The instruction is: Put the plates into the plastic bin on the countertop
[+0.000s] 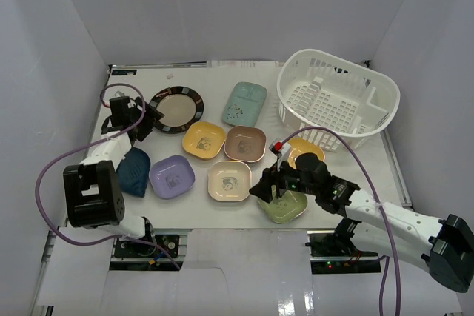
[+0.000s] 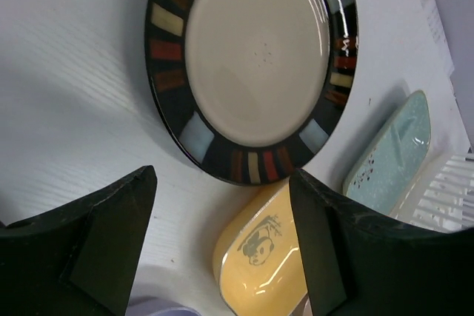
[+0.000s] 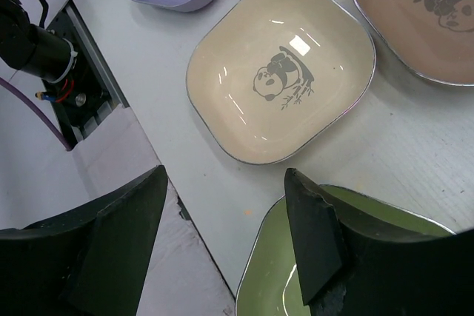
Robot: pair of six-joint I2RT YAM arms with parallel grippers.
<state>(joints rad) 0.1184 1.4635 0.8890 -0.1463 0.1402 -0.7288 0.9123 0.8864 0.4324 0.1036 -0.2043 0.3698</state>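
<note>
Right wrist: right pincer (image 3: 226, 175) apart, green plate (image 3: 266, 286) rim seemingly just inside one finger.

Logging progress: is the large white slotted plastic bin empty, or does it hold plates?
Empty. Inside the white slotted plastic bin the top view shows only bare lattice base; the plates all lie outside on the white countertop.

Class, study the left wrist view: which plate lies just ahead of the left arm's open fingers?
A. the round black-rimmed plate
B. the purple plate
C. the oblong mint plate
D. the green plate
A: the round black-rimmed plate fills the view just beyond the left gripper, whose fingers stand apart with nothing held between them.
</note>
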